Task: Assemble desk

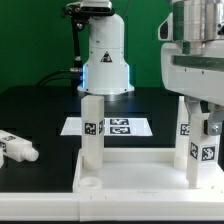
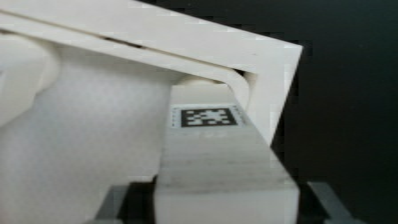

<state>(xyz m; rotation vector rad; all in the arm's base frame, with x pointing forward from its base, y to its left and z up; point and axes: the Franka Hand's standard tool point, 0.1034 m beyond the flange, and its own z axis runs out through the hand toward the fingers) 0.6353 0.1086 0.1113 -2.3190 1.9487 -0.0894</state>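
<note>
Just behind a white rail closest to us sits the desk top [image 1: 150, 178], a flat white panel with a raised rim and a round hole at each corner. Going from the exterior view's left, one loose leg [image 1: 18, 148] lies on the black table [image 1: 40, 110], well apart from the panel. Next, a leg [image 1: 92, 130] stands upright at the panel's far left corner. Behind it lies the marker board [image 1: 115, 127], and past that the white robot base [image 1: 106, 55]. On the exterior view's right, the claw [image 1: 198, 108] comes down over a standing leg [image 1: 201, 145] at the right corner. In the wrist view the tagged leg [image 2: 214, 150] sits between the dark fingers [image 2: 128, 203], so the claw looks partly closed around it. I think it is gripping, though I cannot see the pads press. These parts look like hard, light, smooth plastic. They will not bend, but they may slip. I would hold a leg by its flat sides, near the top, and keep it straight.
</note>
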